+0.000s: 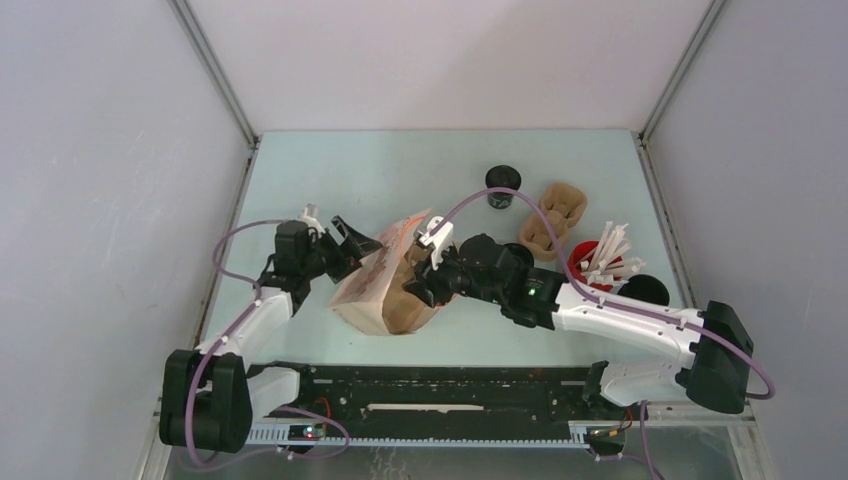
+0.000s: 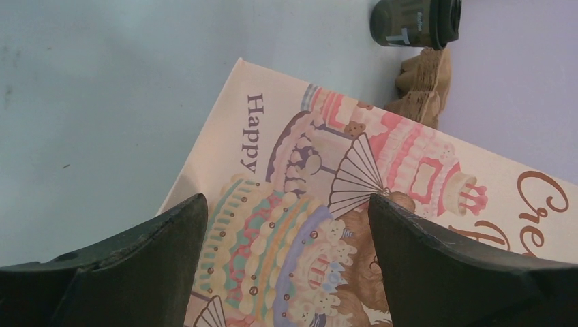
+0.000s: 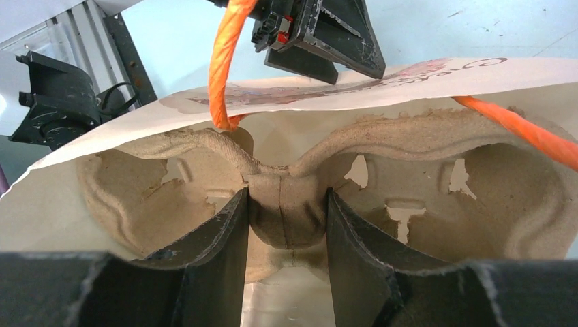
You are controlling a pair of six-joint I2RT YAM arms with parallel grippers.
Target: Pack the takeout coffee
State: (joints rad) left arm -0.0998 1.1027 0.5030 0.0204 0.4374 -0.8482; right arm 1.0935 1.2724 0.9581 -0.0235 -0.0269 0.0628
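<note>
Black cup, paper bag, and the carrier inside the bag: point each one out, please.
Black cup [image 1: 503,187]: top view, on its dark top.
Paper bag [image 2: 409,163]: left wrist view, on the printed side.
Carrier in bag [image 3: 285,211]: right wrist view, on its centre post.

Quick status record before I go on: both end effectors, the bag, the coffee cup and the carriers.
left end effector: open, by the printed side of the paper bag
right end effector: shut on pulp carrier at its centre ridge, inside the bag
paper bag: lying on its side
coffee cup: upright, beyond the bag, outside it
second carrier: right of the coffee cup, outside the bag
</note>
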